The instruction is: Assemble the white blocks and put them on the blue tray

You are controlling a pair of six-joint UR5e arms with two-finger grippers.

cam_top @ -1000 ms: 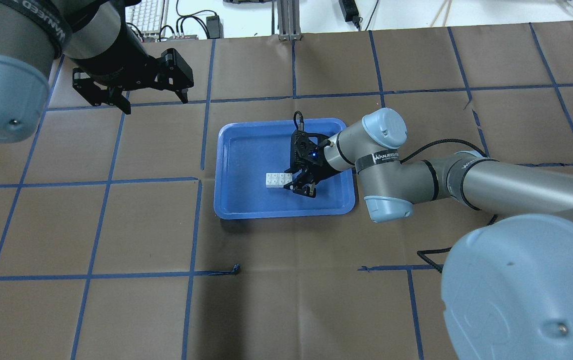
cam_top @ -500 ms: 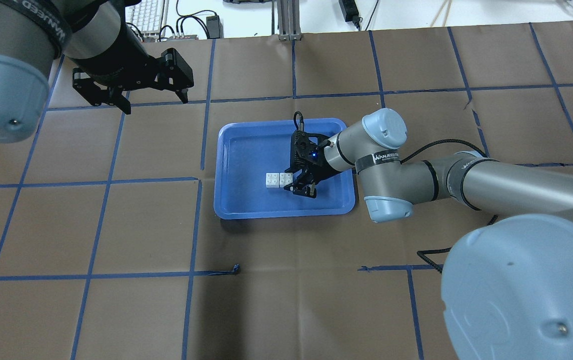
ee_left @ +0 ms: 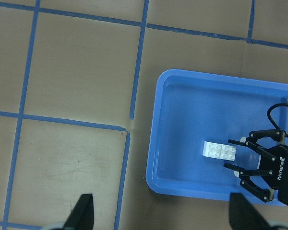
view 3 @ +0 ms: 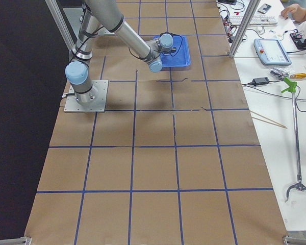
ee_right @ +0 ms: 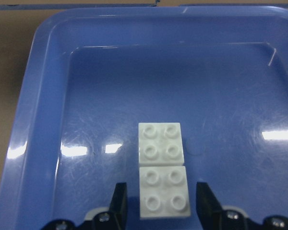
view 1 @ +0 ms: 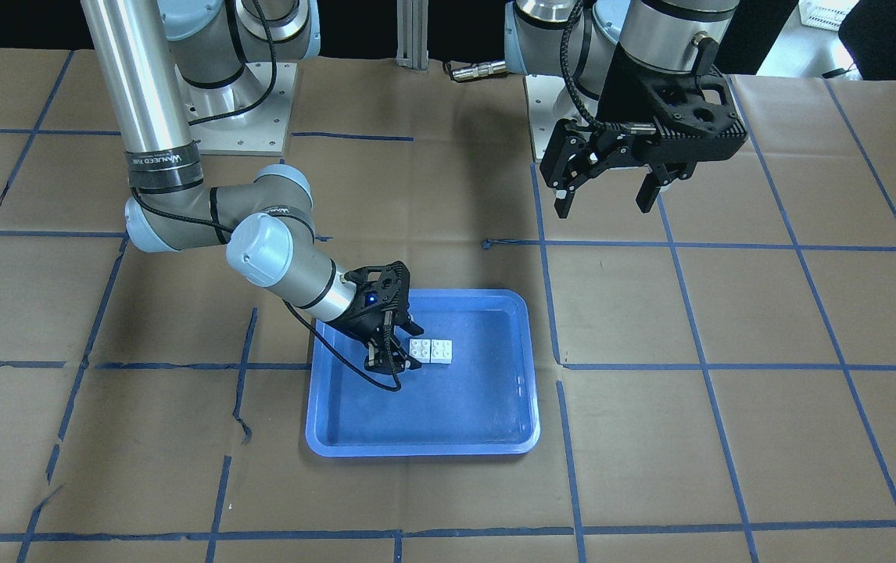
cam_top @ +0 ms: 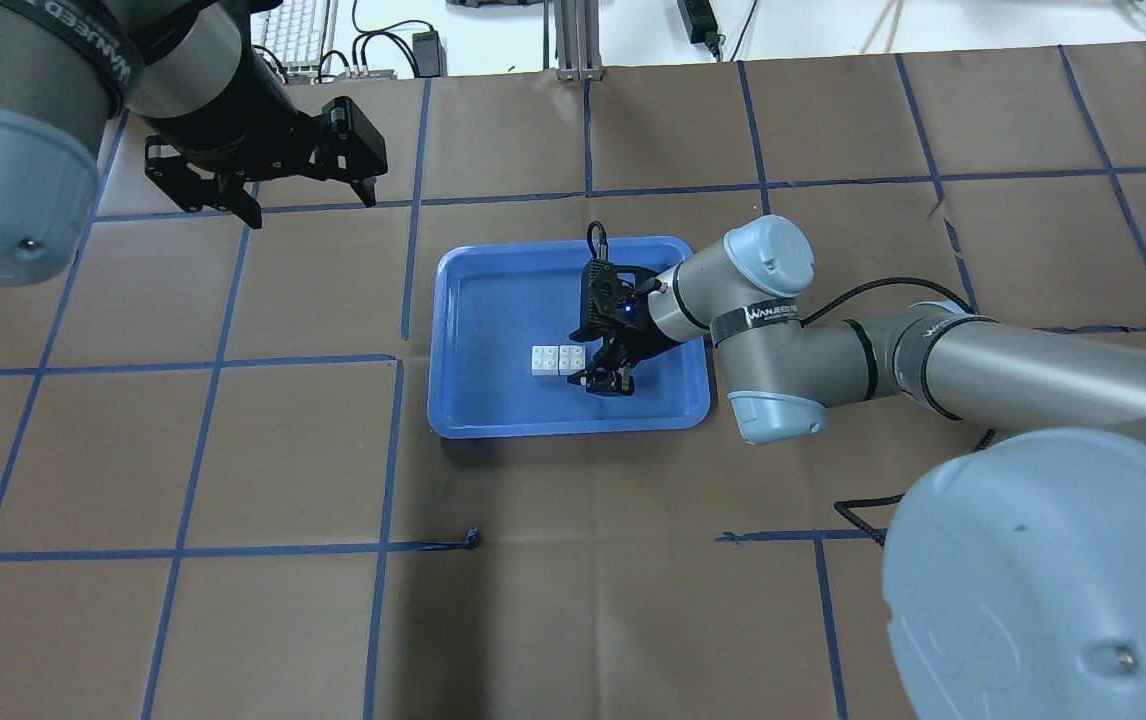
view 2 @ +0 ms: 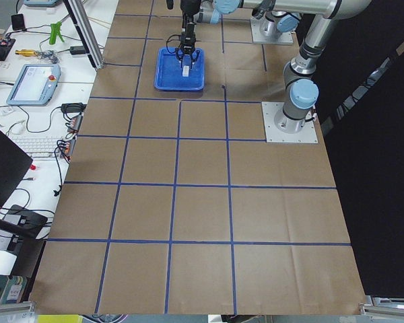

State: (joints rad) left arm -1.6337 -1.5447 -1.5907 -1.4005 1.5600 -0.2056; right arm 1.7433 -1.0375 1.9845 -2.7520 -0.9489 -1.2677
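**Item: white blocks, on blue tray**

We list the white blocks (ee_right: 159, 146) as two four-stud bricks, studs up, lying end to end and touching. They sit flat on the floor of the blue tray (ee_right: 38, 120), just left of its middle in the overhead view.

Right gripper (ee_right: 162, 203): we see one finger (ee_right: 119, 203) on each side of the nearer brick, at the lower edge of the right wrist frame. A thin gap shows at both pads, so the jaws are parted and hold nothing. The farther brick lies beyond the fingertips.

Both wrist cameras show these gaps. In the overhead view the gripper body covers the nearer brick's end.

Left gripper (cam_top: 311, 208): upper left of the overhead frame, well apart from the tray, fingers spread wide and empty.

The side views show the bricks too small for us to judge.
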